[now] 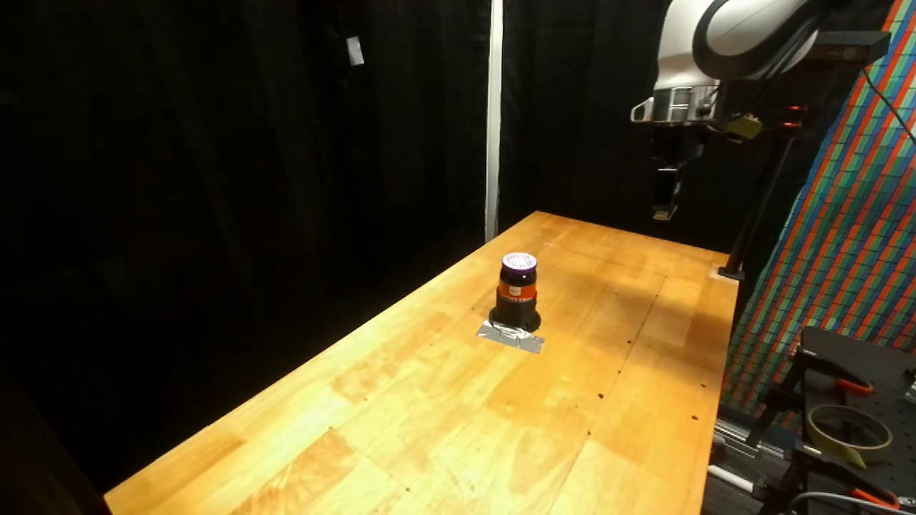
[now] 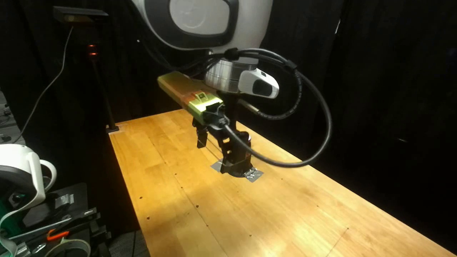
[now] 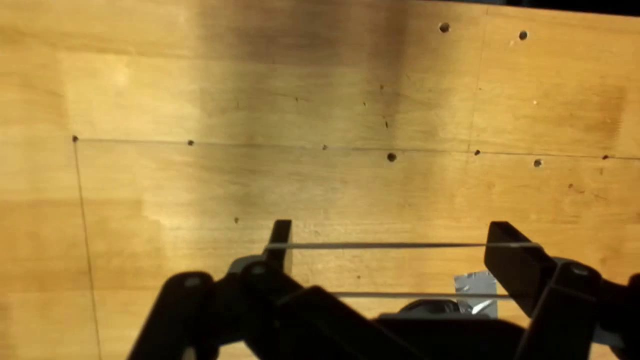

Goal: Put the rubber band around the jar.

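Observation:
The jar (image 1: 517,290) stands upright on the table in an exterior view, with a white-topped purple lid, an orange label and a dark lower part. In an exterior view it is mostly hidden behind the gripper and cable. In the wrist view only the edge of its dark base (image 3: 429,306) shows. The rubber band (image 3: 385,245) is a thin grey loop stretched around both fingers. My gripper (image 3: 391,223) is open, its fingers wide apart. In one exterior view the gripper (image 1: 665,214) (image 2: 213,159) is held above the table, to the side of the jar and apart from it.
Silver tape (image 1: 512,337) lies at the jar's base on the wooden table (image 1: 429,415). A black post (image 1: 731,273) stands at the table's far corner. A dark side cart (image 1: 859,379) with a tape roll is beside the table. A cable (image 2: 321,117) loops out from the wrist.

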`<state>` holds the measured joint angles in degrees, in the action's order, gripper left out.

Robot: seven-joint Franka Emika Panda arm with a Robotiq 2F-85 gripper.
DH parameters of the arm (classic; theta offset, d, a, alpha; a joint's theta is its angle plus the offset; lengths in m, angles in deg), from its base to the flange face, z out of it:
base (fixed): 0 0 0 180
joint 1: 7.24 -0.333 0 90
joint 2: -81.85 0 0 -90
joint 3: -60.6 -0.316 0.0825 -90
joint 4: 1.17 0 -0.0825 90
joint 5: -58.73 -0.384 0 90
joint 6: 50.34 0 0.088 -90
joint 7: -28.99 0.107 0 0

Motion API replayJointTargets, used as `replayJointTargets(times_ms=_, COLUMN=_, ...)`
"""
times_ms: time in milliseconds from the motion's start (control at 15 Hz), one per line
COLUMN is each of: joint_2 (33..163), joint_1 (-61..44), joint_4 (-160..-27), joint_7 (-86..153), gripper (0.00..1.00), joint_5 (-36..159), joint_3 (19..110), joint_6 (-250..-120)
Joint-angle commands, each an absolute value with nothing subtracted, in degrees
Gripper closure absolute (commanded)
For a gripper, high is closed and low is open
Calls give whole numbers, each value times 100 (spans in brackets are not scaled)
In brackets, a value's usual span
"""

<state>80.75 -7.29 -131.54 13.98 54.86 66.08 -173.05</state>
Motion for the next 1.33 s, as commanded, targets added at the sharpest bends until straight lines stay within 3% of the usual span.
replayJointTargets(times_ms=0, joint_2=9198, joint_1=-776, joint_4=-11888, joint_7=1209, gripper=0, joint_5=5214, joint_3=6282, joint_6=-17216)
replayJointTargets(times_ms=800, joint_2=11937, joint_1=-1161, joint_4=-8373, joint_7=2351, gripper=0, joint_5=5780, joint_3=5812, joint_6=-16684)
replayJointTargets(times_ms=1267, joint_2=12768, joint_1=-1350, joint_4=-7207, joint_7=2399, gripper=0, joint_5=5902, joint_3=5773, joint_6=-16195)
